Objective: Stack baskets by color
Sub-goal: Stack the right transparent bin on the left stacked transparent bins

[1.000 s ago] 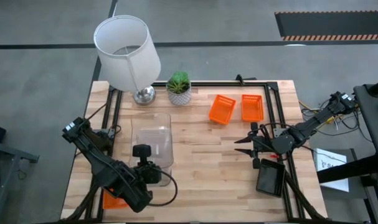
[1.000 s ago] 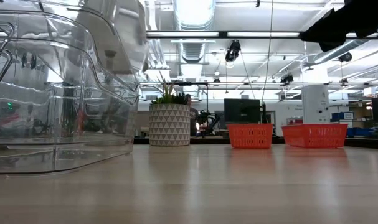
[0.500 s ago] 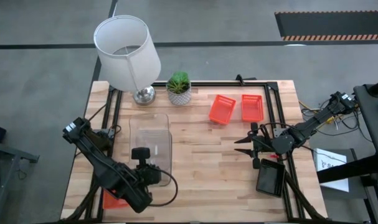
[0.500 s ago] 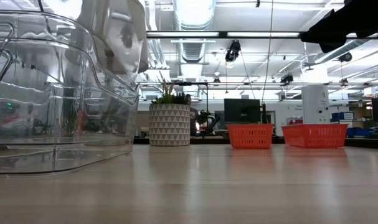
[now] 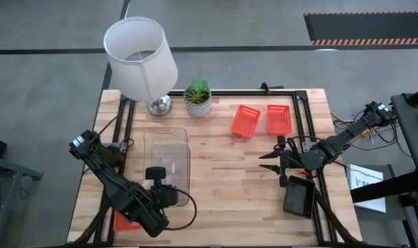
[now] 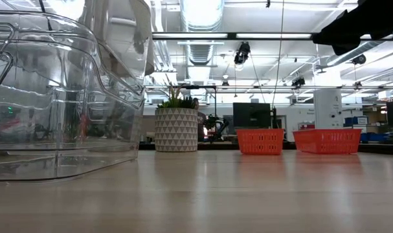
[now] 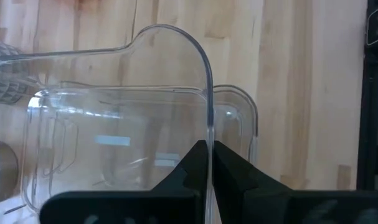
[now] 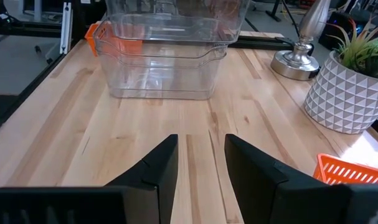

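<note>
Left hand (image 7: 208, 163) is clamped on the rim of a clear basket (image 5: 166, 153), holding it over another clear basket (image 7: 232, 118) near the bench's (image 5: 229, 193) left edge. Right hand (image 5: 272, 160) hangs empty with fingers apart near the right edge, beside a black basket (image 5: 299, 196). Two orange baskets (image 5: 246, 120) (image 5: 278, 118) lie toward the far right corner; a third orange basket (image 5: 124, 222) sits at the near left corner.

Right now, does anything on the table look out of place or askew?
One orange basket lies alone at the table's near left edge, half hidden under the left arm, far from the two orange baskets at the back. The left one of that pair sits askew. The left gripper pinches the clear basket rim.
</note>
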Controlling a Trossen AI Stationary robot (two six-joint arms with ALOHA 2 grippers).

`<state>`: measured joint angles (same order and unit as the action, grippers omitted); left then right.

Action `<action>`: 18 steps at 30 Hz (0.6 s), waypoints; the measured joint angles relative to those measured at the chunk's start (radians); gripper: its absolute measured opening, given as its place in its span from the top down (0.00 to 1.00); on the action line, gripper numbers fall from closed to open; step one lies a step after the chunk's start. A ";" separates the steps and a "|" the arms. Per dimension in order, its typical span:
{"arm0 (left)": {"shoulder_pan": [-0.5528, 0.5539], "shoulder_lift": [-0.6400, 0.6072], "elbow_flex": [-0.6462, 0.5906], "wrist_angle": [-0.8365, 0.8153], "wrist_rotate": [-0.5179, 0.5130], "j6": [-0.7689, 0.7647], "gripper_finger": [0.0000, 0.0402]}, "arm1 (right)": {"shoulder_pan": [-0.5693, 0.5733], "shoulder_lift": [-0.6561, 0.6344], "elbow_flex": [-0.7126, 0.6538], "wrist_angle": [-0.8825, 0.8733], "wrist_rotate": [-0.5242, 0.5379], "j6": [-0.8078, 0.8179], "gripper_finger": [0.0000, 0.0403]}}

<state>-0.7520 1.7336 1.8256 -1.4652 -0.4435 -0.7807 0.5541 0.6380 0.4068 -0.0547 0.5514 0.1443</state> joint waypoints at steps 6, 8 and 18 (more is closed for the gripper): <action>0.000 0.000 0.000 0.013 0.015 -0.001 1.00 | 0.000 0.000 0.000 0.000 0.000 0.002 0.69; 0.000 0.000 0.000 0.017 0.022 -0.003 1.00 | 0.000 0.000 0.000 0.000 0.000 0.002 0.69; -0.001 0.000 0.001 0.021 0.058 -0.026 1.00 | 0.000 0.000 0.000 0.000 0.000 0.005 0.69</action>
<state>-0.7528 1.7336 1.8267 -1.4446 -0.3852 -0.8072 0.5541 0.6380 0.4068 -0.0551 0.5510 0.1497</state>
